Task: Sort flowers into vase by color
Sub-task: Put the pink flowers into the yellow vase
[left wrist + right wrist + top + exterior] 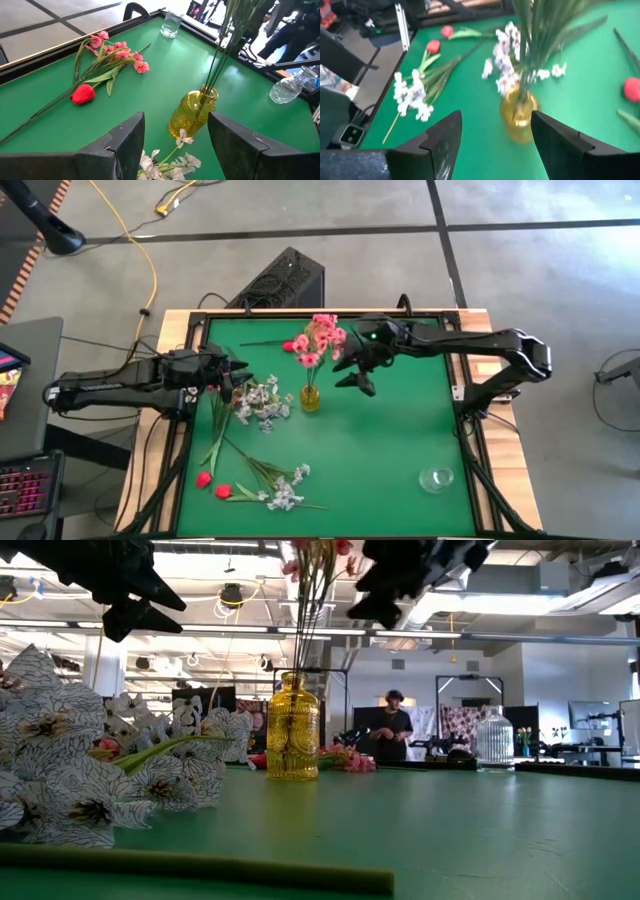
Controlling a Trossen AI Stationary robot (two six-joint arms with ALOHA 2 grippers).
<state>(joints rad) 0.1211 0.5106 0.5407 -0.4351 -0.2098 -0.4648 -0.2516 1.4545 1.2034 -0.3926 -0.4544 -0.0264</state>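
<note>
You are looking at a yellow glass vase (311, 398) holding pink blossoms (320, 339) on a green table (400, 440). White-grey sprays (262, 402) and red buds (204, 479) are lying there too.

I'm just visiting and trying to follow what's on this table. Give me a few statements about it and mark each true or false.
1. The yellow vase stands upright with pink flowers in it. True.
2. The clear glass vase holds white flowers. False: it is empty.
3. The right gripper is clamped on a stem. False: its fingers are open and hold nothing, beside the yellow vase.
4. White flowers lie on the green mat. True.
5. The left gripper is open, near those white flowers. True.
</note>
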